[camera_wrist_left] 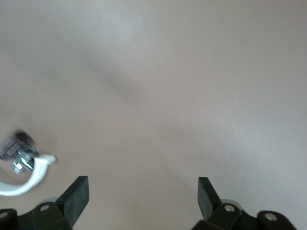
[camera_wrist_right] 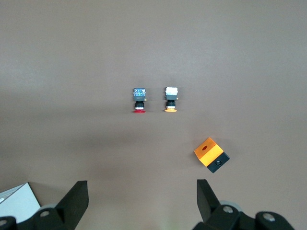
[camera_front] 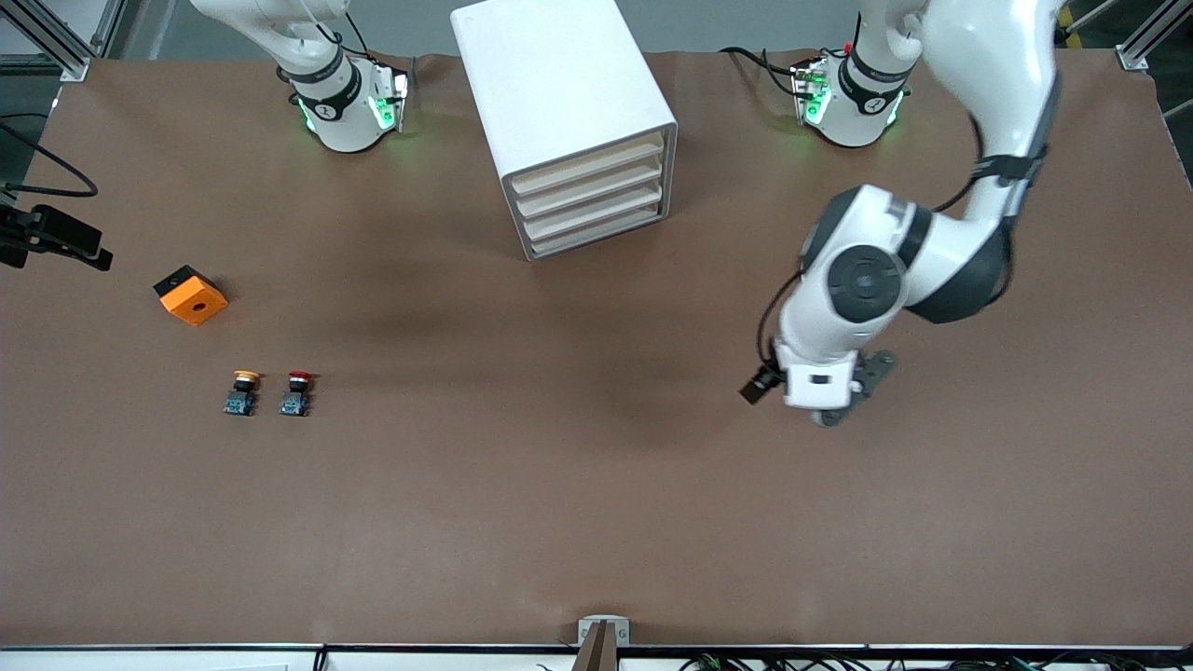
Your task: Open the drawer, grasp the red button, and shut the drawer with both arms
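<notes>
The white cabinet (camera_front: 559,84) stands between the two arm bases. Its four cream-edged drawers (camera_front: 592,196) are all shut. The red-capped button (camera_front: 297,392) lies on the table toward the right arm's end, and also shows in the right wrist view (camera_wrist_right: 139,99). My left gripper (camera_front: 828,413) hangs over bare table toward the left arm's end, open and empty in the left wrist view (camera_wrist_left: 143,194). My right gripper (camera_wrist_right: 142,196) is open and empty, high above the table. It is partly in the front view.
A yellow-capped button (camera_front: 243,392) lies beside the red one, farther toward the right arm's end. An orange block (camera_front: 190,295) sits farther from the front camera than both. My black right gripper juts in at the table's edge.
</notes>
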You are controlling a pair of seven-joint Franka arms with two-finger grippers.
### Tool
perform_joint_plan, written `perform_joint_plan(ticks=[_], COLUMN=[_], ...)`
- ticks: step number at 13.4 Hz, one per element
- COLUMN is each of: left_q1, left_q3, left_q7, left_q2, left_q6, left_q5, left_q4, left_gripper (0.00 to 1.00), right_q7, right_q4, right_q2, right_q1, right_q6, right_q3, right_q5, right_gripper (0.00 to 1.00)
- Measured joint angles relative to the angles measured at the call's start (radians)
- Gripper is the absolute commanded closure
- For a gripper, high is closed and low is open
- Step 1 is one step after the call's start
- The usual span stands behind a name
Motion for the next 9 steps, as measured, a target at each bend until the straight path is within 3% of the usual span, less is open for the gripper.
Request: perform_joint_plan(ticks=[9], left_q1=[0.247], left_q3=[0.001], left_q7=[0.348], left_q2=[-0.211], left_q6=[-0.250], left_q5=[0.000], left_q4=[0.043], left_gripper=[0.00], right_q7=[-0.002], right_q4=[0.001], right_q2=[0.001], right_q1=[0.000], right_q6=[0.000], right_q3=[0.002], right_q5=[0.000], right_gripper=[0.00])
